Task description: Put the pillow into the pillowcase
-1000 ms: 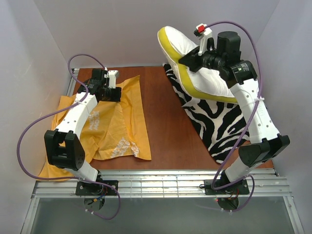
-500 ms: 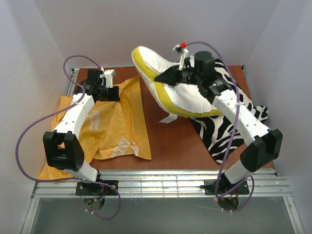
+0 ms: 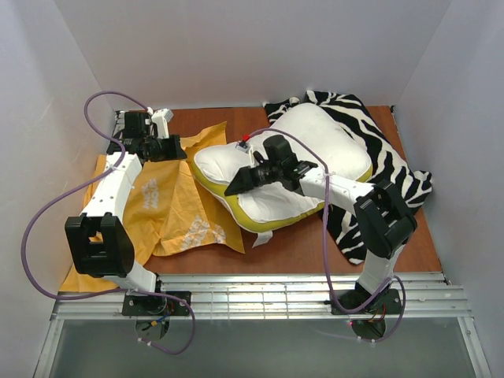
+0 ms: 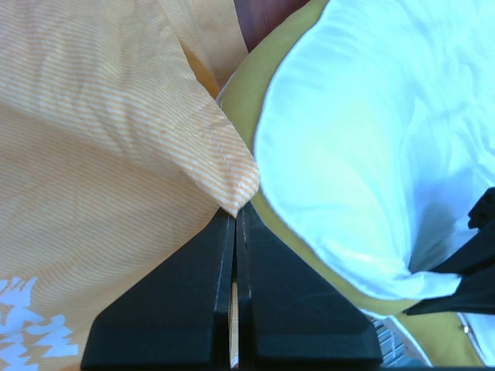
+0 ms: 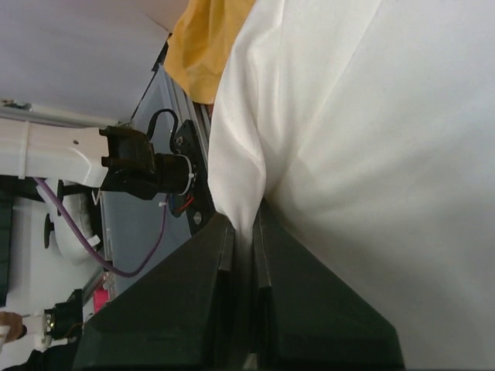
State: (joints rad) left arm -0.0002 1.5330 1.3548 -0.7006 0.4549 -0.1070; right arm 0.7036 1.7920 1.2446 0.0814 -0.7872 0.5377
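Top view: pillow (image 3: 315, 146) lies mid-tabletop (image 3: 303, 244). Its far-right part rests on a zebra cloth (image 3: 398, 169) and its left end touches the pillowcase (image 3: 185, 209). Pillowcase is spread along the left edge; its near-left corner is partly hidden behind the left arm. Right gripper (image 3: 230, 190) sits at the pillow's left end, left gripper (image 3: 185, 150) at the pillowcase's far edge. Neither jaw gap is readable here.

Left wrist view: jaws clenched on a pillowcase corner fold, with the pillow's yellow-green band just beside it.

Right wrist view: jaws pinching a fold of white pillow fabric, fingertips buried in it.
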